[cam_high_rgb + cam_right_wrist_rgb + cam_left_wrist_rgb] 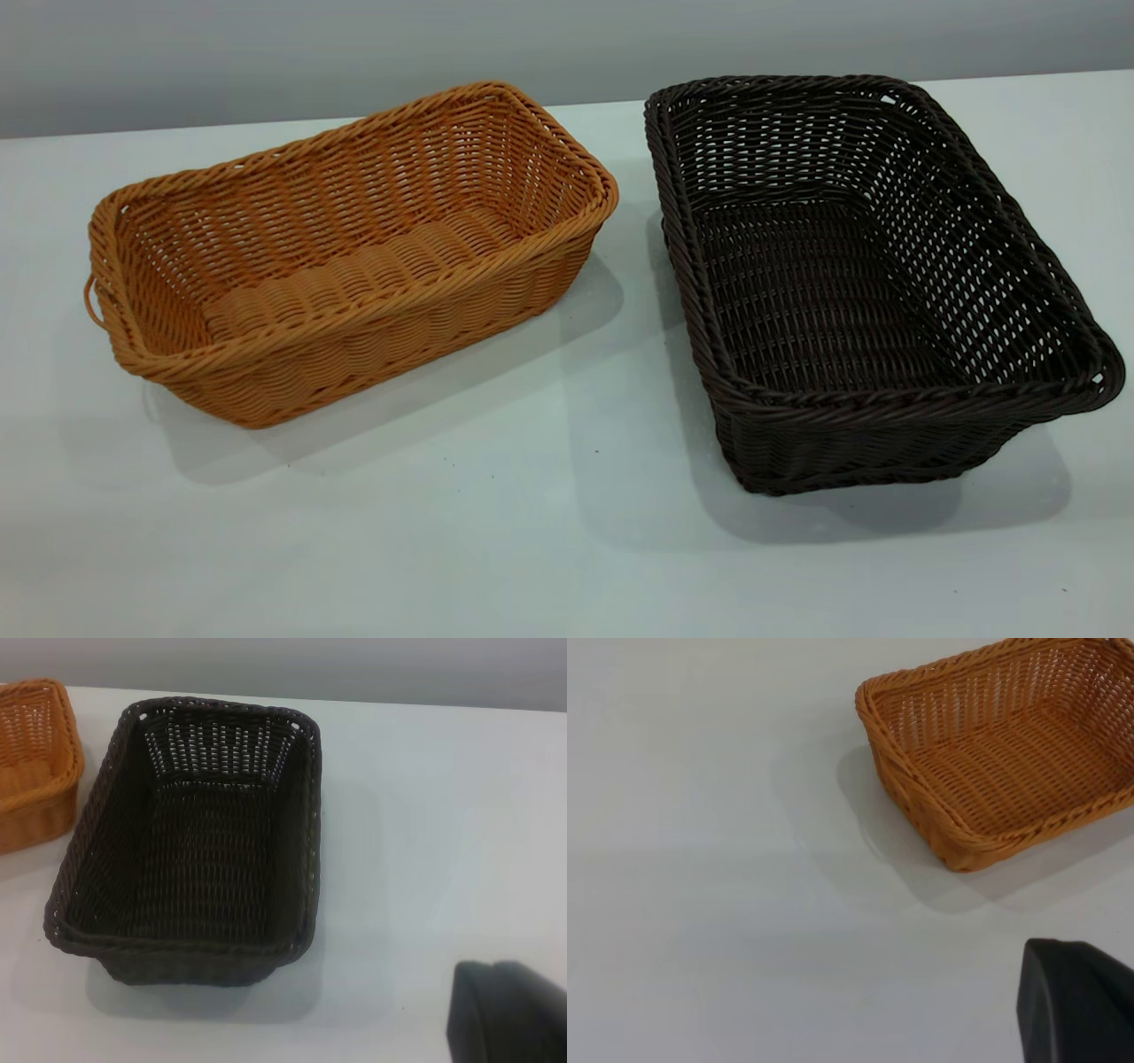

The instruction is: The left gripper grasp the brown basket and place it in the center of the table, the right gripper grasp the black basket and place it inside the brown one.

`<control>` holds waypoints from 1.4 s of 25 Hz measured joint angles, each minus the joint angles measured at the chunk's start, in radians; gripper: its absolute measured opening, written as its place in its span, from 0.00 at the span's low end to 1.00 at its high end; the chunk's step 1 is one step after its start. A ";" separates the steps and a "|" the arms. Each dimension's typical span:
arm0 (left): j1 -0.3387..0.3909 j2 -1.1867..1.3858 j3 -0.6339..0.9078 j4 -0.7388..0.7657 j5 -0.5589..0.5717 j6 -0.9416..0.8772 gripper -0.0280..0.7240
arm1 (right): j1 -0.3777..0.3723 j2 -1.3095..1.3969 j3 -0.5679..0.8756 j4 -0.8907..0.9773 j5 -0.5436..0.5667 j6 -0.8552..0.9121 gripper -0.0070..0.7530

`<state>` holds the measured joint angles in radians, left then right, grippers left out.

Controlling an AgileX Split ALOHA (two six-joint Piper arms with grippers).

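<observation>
Left wrist view: brown basket (1010, 753) apart from fingers (1076, 1001).

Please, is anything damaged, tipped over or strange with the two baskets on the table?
Nothing stands out. The brown basket and the black basket both sit upright and empty on the table, side by side with a gap between them. No broken weave shows. They lie at different angles, not parallel.

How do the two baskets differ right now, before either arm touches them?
The brown basket is orange-tan; the black basket is nearly black. In the exterior view the brown one sits left, angled across the table, with a small loop at its end; the black one sits right, running lengthwise, no loop visible. Both are empty, upright, rectangular wicker with braided rims.
</observation>
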<state>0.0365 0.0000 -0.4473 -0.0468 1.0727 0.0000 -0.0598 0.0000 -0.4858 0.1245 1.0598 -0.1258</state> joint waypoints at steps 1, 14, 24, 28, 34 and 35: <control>0.000 0.000 0.000 0.000 0.000 0.000 0.04 | 0.000 0.000 0.000 0.000 0.000 0.000 0.01; 0.000 0.000 0.000 0.000 0.002 0.000 0.04 | 0.000 0.000 0.000 0.036 0.000 0.001 0.01; 0.000 0.066 -0.077 -0.175 -0.088 0.221 0.04 | 0.000 0.032 -0.012 0.175 -0.044 0.009 0.09; 0.000 0.163 -0.128 -0.299 -0.175 0.358 0.10 | 0.000 0.137 -0.012 0.249 -0.065 -0.004 0.24; 0.000 0.364 -0.192 -0.384 -0.246 0.593 0.28 | 0.000 0.312 -0.015 0.356 -0.167 -0.025 0.51; 0.000 0.403 -0.196 -0.394 -0.248 0.623 0.32 | 0.000 0.335 -0.019 0.374 -0.185 -0.037 0.53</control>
<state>0.0365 0.4029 -0.6435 -0.4411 0.8242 0.6235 -0.0598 0.3352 -0.5047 0.4982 0.8744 -0.1625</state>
